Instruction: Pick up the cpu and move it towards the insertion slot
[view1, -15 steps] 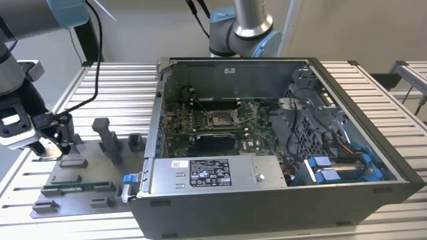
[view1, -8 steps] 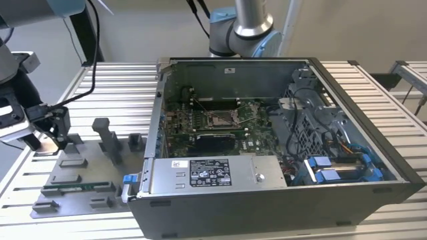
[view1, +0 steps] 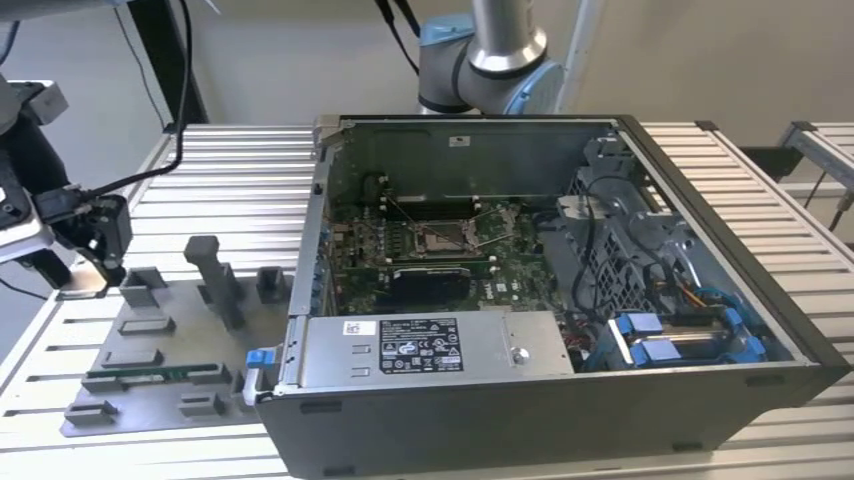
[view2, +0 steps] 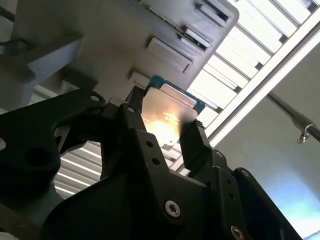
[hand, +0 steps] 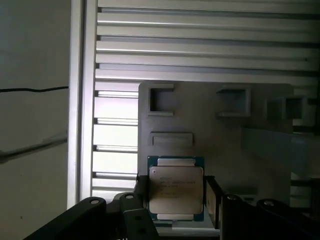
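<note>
The cpu (hand: 176, 187), silvery square lid on a green rim, is pinched flat in my hand (hand: 176, 192), outside the computer case (view1: 534, 425); the metal-framed insertion slot (view1: 441, 237) lies inside that case.

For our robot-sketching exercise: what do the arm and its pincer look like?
The arm is a silver-grey tube with pale blue joint caps. The pincer is matt black, with flat fingers, round holes and hex screws. A black cable trails from it.
</note>
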